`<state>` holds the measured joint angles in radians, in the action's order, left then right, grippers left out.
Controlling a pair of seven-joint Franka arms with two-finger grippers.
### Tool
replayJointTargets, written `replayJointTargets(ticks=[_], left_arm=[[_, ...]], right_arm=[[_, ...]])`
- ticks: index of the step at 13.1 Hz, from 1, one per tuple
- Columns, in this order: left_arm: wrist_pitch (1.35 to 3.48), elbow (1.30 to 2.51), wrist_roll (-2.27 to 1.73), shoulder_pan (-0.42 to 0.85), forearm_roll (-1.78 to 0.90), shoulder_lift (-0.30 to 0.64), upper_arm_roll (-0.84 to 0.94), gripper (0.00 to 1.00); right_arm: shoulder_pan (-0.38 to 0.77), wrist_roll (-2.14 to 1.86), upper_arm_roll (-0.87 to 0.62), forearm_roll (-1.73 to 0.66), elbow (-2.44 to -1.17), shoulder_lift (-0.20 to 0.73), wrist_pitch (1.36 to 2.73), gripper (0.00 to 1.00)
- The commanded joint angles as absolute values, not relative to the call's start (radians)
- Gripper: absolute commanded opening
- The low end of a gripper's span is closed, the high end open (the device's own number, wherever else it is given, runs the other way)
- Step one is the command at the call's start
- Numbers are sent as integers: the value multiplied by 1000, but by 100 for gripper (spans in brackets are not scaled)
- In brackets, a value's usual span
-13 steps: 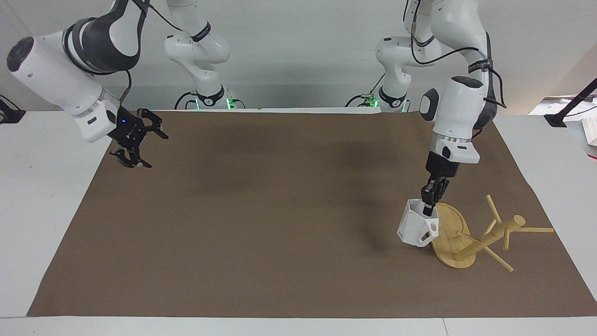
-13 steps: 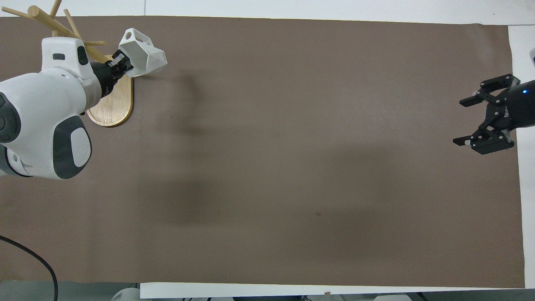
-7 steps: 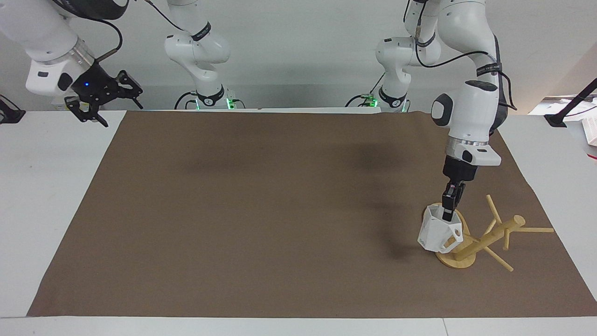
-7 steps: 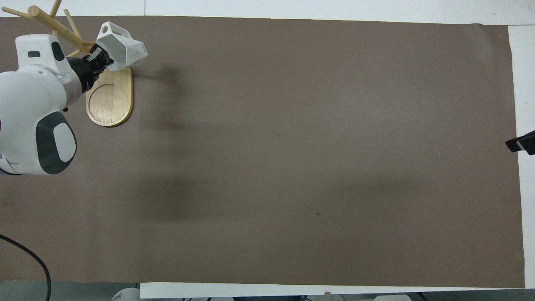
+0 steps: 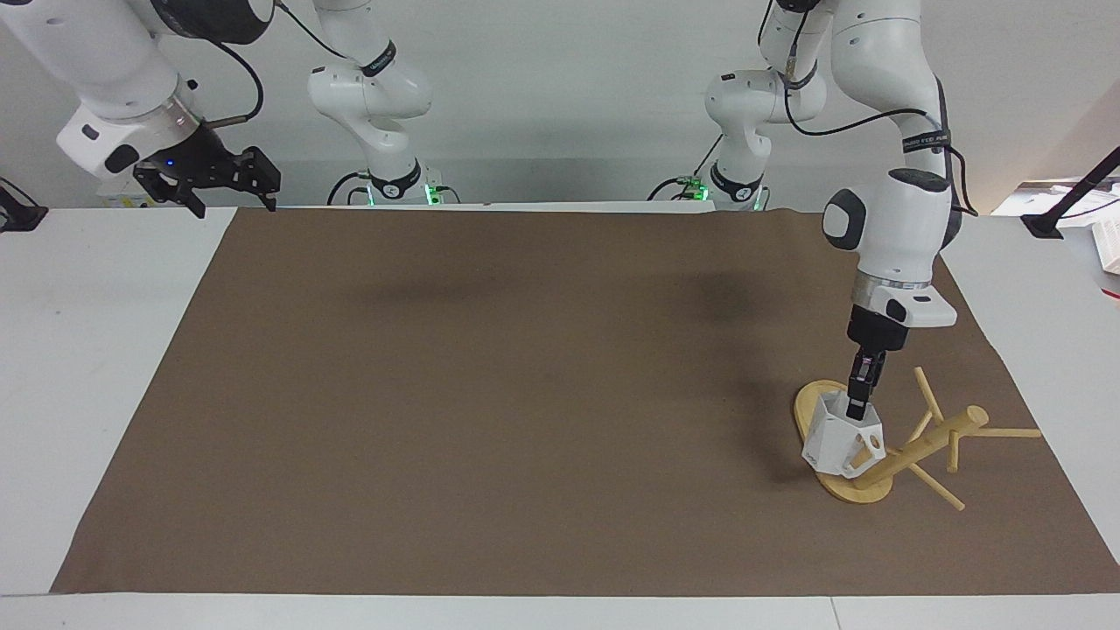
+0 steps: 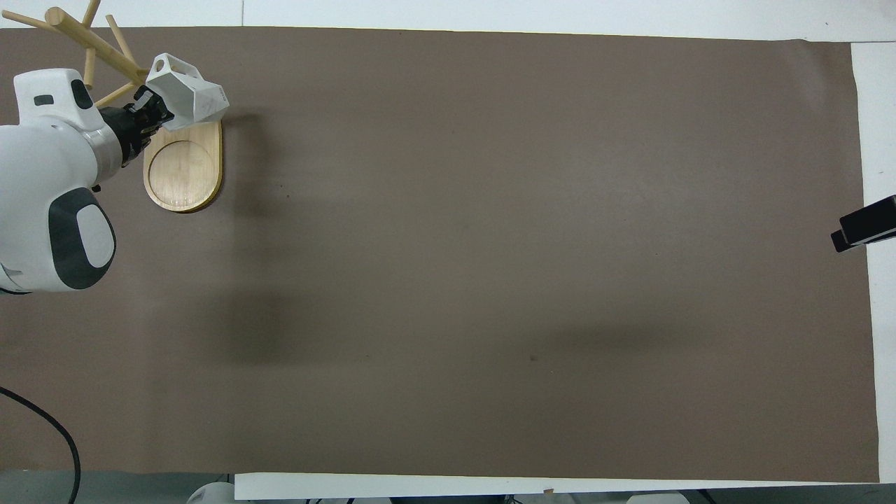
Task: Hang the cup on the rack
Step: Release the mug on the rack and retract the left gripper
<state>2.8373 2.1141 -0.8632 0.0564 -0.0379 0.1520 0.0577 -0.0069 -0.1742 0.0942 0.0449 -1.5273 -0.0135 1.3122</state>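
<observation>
The white faceted cup [image 5: 836, 437] hangs in my left gripper [image 5: 857, 404], which is shut on its rim and comes down from above. The cup is low over the oval base [image 5: 862, 492] of the bamboo rack, right beside the post [image 5: 927, 442]. Its holed handle points at the post and the lower pegs; I cannot tell if it touches one. In the overhead view the cup [image 6: 187, 92] and left gripper [image 6: 148, 112] cover the base's [image 6: 183, 171] end farther from the robots, where the post [image 6: 91, 43] stands. My right gripper [image 5: 232, 203] is open and empty, raised by the middle of the mat's edge at its own end.
A brown mat [image 5: 525, 394] covers most of the white table. A black stand [image 5: 1063, 210] and white items sit off the mat at the left arm's end. In the overhead view only a black tip of the right gripper [image 6: 864, 227] shows at the mat's edge.
The left gripper has carried the cup toward the left arm's end, from beside the rack's base to over it, close to the post. The right arm has pulled up and back to its end.
</observation>
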Motion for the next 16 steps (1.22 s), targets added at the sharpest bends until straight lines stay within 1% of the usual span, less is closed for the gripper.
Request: replayJointTargets(ticks=[1, 2, 3, 4, 5, 7, 10, 12, 13, 16], left_arm=[[2866, 2097, -873, 12, -37, 161, 63, 0], [2861, 2097, -859, 9, -37, 161, 63, 4], [2859, 2077, -813, 8, -17, 169, 58, 44], [2846, 2034, -698, -3, -2, 178, 57, 99], [2805, 2028, -649, -20, -2, 182, 60, 100], [2719, 2022, -641, -14, -2, 167, 60, 100], [2440, 2017, -618, -14, 2, 40, 60, 100], [2231, 2005, -496, -15, 3, -49, 60, 100], [2112, 1975, -424, -17, 3, -75, 58, 100], [1702, 1789, -180, -31, 3, -75, 57, 100]], right_arm=[[-14, -109, 86, 64, -1572, -46, 1315, 100], [-12, -109, 86, 64, -1572, -43, 1316, 100], [-12, -112, 86, 64, -1574, -43, 1316, 100], [-12, -117, 87, 64, -1574, -43, 1313, 100], [-17, -118, 87, 63, -1574, -41, 1313, 100], [-17, -118, 86, 58, -1574, -41, 1315, 100], [-12, -118, 86, 58, -1574, -41, 1316, 100], [-14, -118, 86, 58, -1574, -41, 1316, 100], [-14, -118, 86, 58, -1574, -41, 1316, 100], [-12, -118, 86, 58, -1574, -41, 1316, 100]])
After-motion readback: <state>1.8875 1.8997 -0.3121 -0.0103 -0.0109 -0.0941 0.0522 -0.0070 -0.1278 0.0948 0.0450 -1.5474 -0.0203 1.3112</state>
